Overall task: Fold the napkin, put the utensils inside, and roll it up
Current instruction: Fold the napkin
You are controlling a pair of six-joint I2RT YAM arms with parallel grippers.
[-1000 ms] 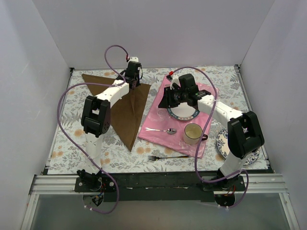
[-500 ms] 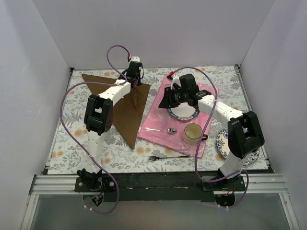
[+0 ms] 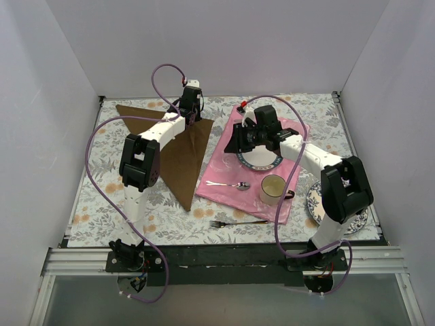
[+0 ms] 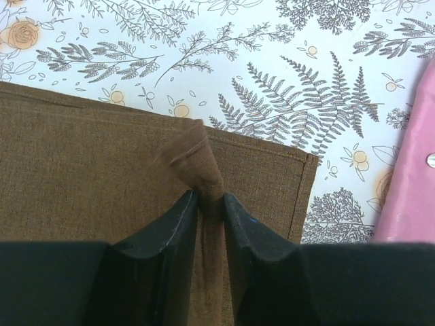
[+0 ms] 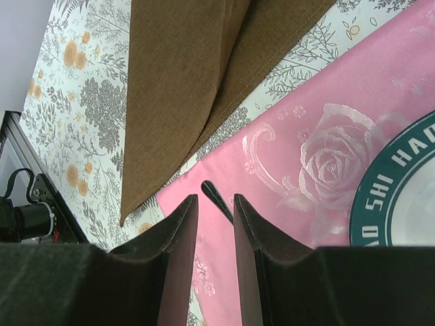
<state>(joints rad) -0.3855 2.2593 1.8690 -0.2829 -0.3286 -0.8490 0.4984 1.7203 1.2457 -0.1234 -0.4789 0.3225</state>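
While left claw (image 4: 211, 198) pinches, napkin (image 4: 81, 170) ridge between jaws

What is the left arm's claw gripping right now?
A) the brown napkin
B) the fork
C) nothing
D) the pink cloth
A: in the left wrist view the left gripper is closed on a raised fold of the napkin, while the fork lies far from it near the table's front edge.

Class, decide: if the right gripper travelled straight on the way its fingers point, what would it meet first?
Most likely the large pink rose-patterned cloth mat, near its corner, where a thin dark object lies in line with the right gripper; height above it is unclear.
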